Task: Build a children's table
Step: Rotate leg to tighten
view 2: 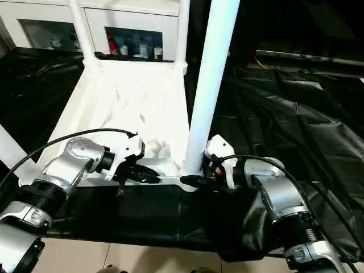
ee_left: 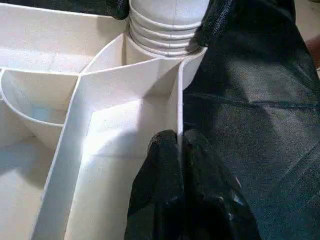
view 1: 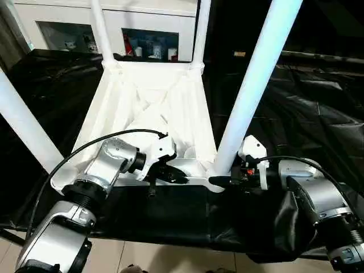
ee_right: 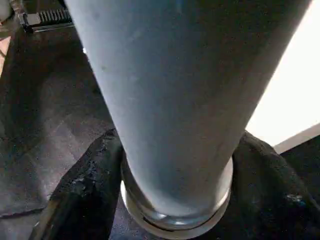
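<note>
The children's table lies upside down on black sheeting, its white ribbed underside (view 1: 153, 102) facing up with four legs standing in the corner sockets. My left gripper (view 1: 173, 176) is shut on the thin near rim wall (ee_left: 179, 100), one finger (ee_left: 160, 165) on each side. My right gripper (view 1: 219, 181) closes around the base of the near right leg (view 1: 256, 79), its black fingers (ee_right: 85, 185) pressed to both sides. Thread rings on that leg (ee_left: 167, 20) show above the socket. The near left leg (view 1: 25, 128) and the two far legs (view 1: 101, 34) stand upright.
A white cabinet (view 1: 148, 34) with glass-fronted shelves stands behind the table. Crumpled black sheeting (view 1: 307, 102) covers the surface to the right and front. Pale floor (view 1: 170, 256) shows past the near edge. A black cable (view 1: 85, 148) loops over my left arm.
</note>
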